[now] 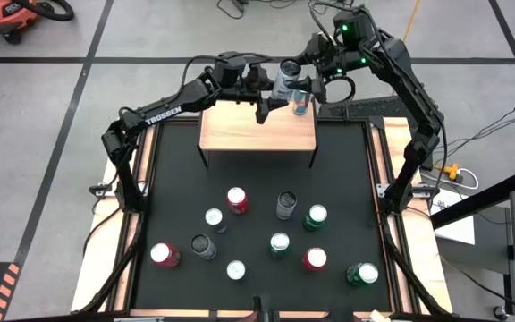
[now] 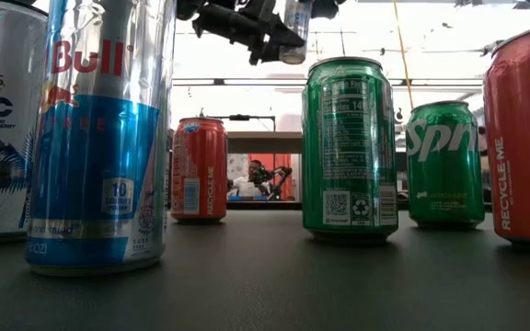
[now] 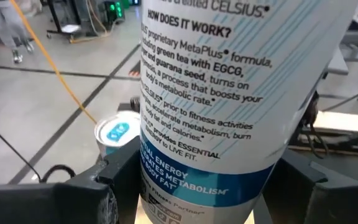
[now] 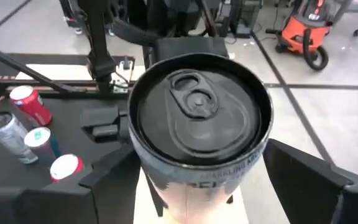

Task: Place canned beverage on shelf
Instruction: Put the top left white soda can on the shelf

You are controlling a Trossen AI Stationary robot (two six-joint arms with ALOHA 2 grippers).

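Cans (image 1: 279, 244) on black table (image 1: 347, 179)

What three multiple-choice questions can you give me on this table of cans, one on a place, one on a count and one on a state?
1. Where is the lifted can?
A. In the air by the shelf's far side.
B. Standing on the table.
C. Lying on the shelf.

2. How many green cans stand on the table?
A. One.
B. Three.
C. Six.

3. How is the left gripper?
A. Open and empty.
B. Resting on the table.
C. Closed on the lifted can.

Answers:
1 A, the low view shows it high above the table, with the right gripper beside it.
2 B, the high view shows three green ones.
3 C, its fingers press both sides of the can.
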